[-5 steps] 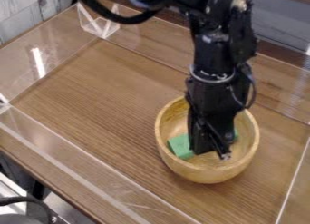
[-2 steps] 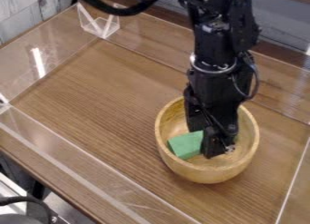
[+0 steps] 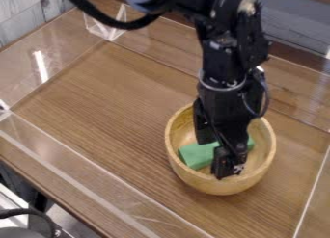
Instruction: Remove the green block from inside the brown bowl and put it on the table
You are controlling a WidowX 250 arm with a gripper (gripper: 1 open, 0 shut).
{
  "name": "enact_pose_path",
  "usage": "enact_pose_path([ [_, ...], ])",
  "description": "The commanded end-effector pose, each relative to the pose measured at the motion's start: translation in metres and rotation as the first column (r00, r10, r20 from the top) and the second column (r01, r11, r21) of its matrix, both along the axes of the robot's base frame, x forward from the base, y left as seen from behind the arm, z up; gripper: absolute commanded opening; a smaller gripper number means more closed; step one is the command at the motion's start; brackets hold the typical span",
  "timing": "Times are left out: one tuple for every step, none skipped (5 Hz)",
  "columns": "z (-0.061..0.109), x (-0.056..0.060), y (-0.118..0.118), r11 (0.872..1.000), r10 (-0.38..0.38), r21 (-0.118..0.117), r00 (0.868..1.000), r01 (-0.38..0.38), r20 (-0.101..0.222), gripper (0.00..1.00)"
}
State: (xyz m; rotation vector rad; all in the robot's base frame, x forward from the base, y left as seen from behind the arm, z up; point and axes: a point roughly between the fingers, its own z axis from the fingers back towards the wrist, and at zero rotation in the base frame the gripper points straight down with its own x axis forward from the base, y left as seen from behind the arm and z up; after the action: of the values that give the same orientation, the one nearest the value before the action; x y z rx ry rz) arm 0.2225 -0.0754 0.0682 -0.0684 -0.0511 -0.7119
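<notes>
The brown bowl (image 3: 184, 171) stands on the table (image 3: 110, 97) at the front right. The green block (image 3: 196, 154) lies inside it, on the left side of the bowl's floor. My black gripper (image 3: 217, 145) points straight down into the bowl with its jaws open. One finger stands behind the block and the other finger (image 3: 229, 162) stands in front of its right part. The fingers hide part of the block, and I cannot tell whether they touch it.
Clear acrylic walls (image 3: 77, 198) run along the table's edges. A clear angled piece (image 3: 106, 28) stands at the back left. The arm rises from the bowl toward the top of the view.
The jaws have spread from shut to open inside the bowl. The hand has stayed in place. More of the green block shows beside the fingers.
</notes>
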Motion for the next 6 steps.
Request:
enact_pose_path([
  [-0.001,0.006,0.002,1.000,-0.001,-0.004,0.999,0.001,0.035,1.00],
  [-0.009,0.007,0.002,1.000,-0.003,-0.003,0.999,0.003,0.035,1.00],
  [-0.014,0.007,0.002,1.000,0.000,-0.002,0.999,0.000,0.034,1.00],
  [-0.018,0.008,0.002,1.000,0.004,-0.003,0.999,-0.004,0.034,1.00],
  [-0.022,0.009,0.002,1.000,0.008,-0.004,0.999,-0.008,0.035,1.00],
  [-0.025,0.010,0.003,1.000,0.012,-0.005,0.999,-0.011,0.035,1.00],
])
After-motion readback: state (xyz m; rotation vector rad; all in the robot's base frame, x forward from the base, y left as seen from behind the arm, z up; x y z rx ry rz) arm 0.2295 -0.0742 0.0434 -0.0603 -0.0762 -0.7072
